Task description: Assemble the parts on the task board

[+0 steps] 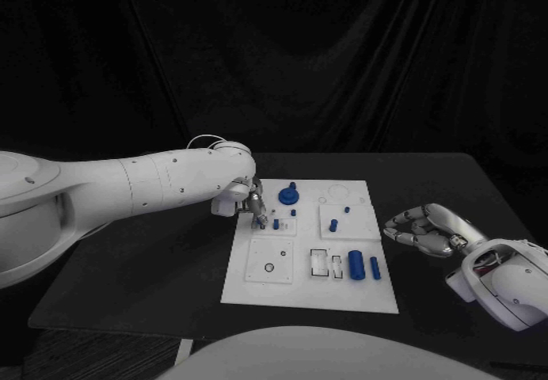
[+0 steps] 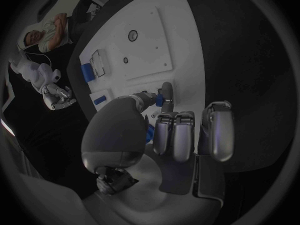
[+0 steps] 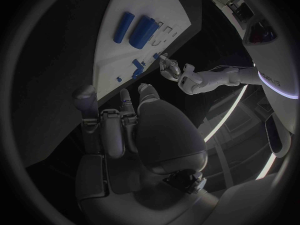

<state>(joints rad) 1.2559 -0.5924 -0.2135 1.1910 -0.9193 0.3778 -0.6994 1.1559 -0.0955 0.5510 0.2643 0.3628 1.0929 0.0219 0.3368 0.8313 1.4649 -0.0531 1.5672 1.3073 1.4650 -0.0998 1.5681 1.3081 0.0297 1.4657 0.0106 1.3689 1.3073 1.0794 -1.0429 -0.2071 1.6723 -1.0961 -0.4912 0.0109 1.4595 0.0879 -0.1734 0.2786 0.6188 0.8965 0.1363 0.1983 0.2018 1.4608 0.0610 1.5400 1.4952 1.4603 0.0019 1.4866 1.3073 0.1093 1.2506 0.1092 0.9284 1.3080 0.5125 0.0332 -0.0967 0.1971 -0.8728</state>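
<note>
Nearest, right hand (image 1: 428, 229) curled over bare table (image 1: 149, 261), clasping nothing. Then task board (image 1: 257, 289) with two blue cylinders (image 1: 356, 265) lying by its right edge. Farther, left hand (image 1: 253, 207) pinching a small blue part (image 2: 160, 101) upright on the board.

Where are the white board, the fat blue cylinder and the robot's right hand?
task board (image 1: 257, 289), head view: bare near-left corner.
fat blue cylinder (image 1: 356, 265), head view: its middle.
right hand (image 1: 425, 229), head view: middle of the hand.
</note>
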